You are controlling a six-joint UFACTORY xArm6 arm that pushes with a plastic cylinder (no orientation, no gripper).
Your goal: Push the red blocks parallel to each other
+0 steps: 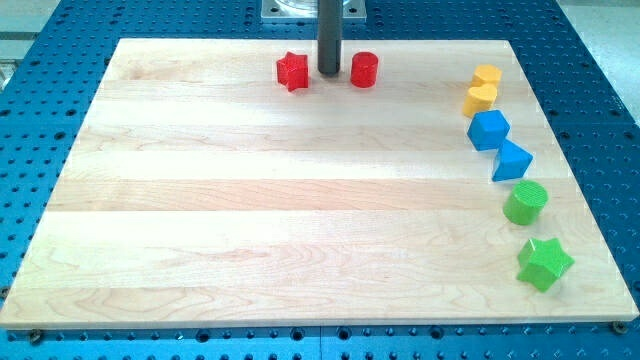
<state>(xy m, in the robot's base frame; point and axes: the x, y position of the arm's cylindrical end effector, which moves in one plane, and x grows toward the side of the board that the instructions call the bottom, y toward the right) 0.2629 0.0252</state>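
Note:
A red star block (292, 71) and a red cylinder block (364, 70) sit near the top edge of the wooden board (300, 200), side by side with a gap between them. My tip (328, 72) stands in that gap, right of the star and left of the cylinder, close to both. The dark rod rises from it out of the view's top.
Down the view's right side runs a curved line of blocks: two yellow blocks (482, 88), a blue block (488, 129), a blue triangular block (511, 161), a green cylinder (525, 203) and a green star (544, 263). A metal mount (312, 10) sits beyond the board's top edge.

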